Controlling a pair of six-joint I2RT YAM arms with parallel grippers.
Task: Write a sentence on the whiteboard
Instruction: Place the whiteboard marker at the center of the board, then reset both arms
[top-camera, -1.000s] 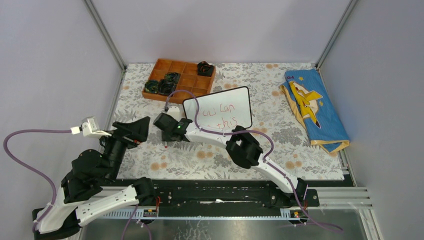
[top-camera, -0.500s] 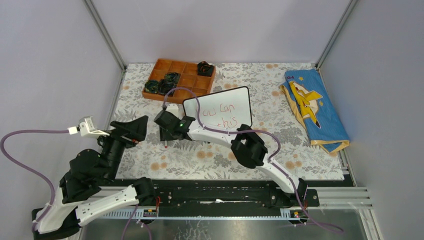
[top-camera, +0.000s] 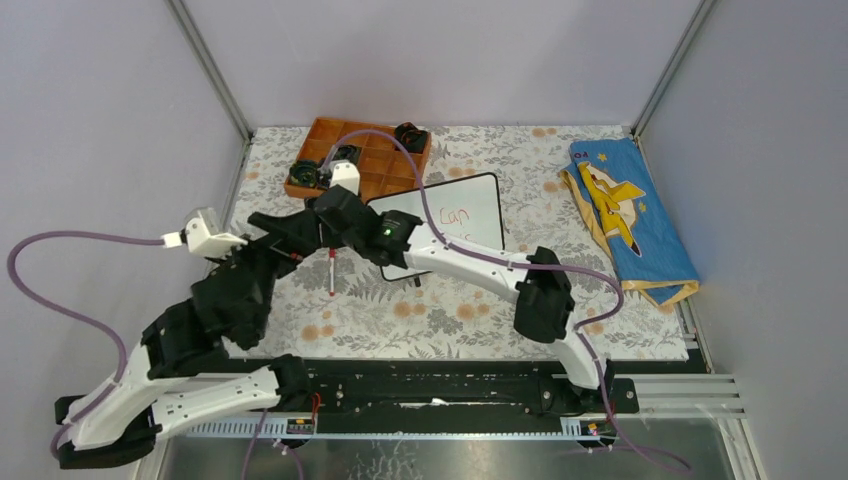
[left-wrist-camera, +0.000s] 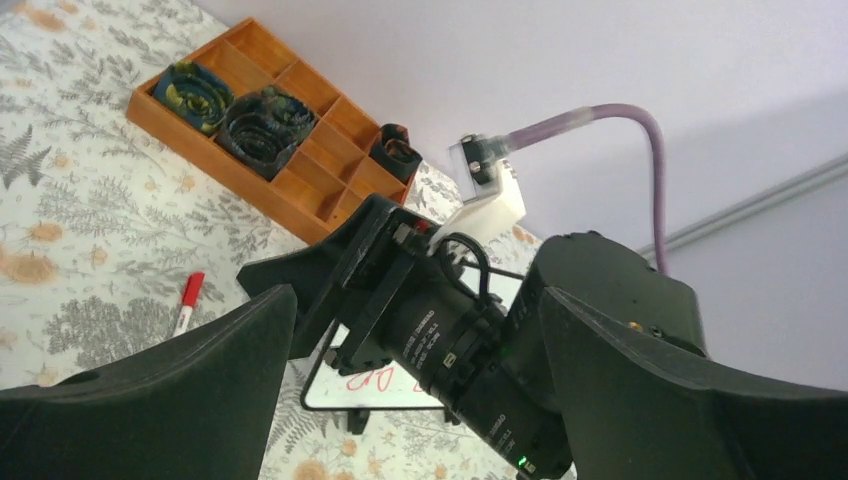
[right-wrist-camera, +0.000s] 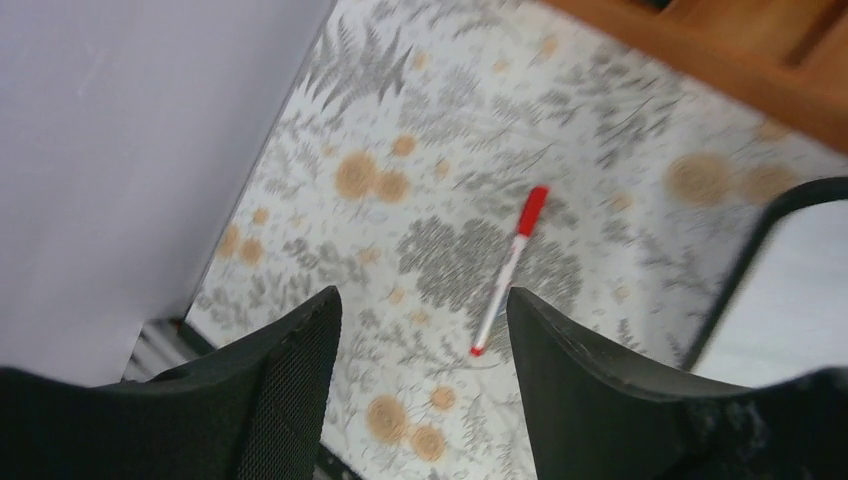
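The whiteboard (top-camera: 470, 215) stands at mid table, its left part hidden by my right arm. Of the sentence (top-camera: 454, 215) only the red word "Can" shows; a few red strokes show in the left wrist view (left-wrist-camera: 372, 381). A red-capped white marker (top-camera: 331, 272) lies on the floral cloth left of the board, also in the right wrist view (right-wrist-camera: 508, 271). My right gripper (top-camera: 322, 212) is open and empty above the marker (right-wrist-camera: 422, 300). My left gripper (top-camera: 285, 235) is open and empty, its jaws pointing toward the right arm's wrist (left-wrist-camera: 415, 300).
An orange compartment tray (top-camera: 372, 165) with dark coiled items stands behind the board, also in the left wrist view (left-wrist-camera: 310, 175). A blue and yellow cloth (top-camera: 625, 215) lies at the far right. Grey walls close the left, back and right sides.
My right gripper has risen and swung back-left, and the marker now lies flat on the cloth. My left arm has moved slightly forward and right. More of the board is covered.
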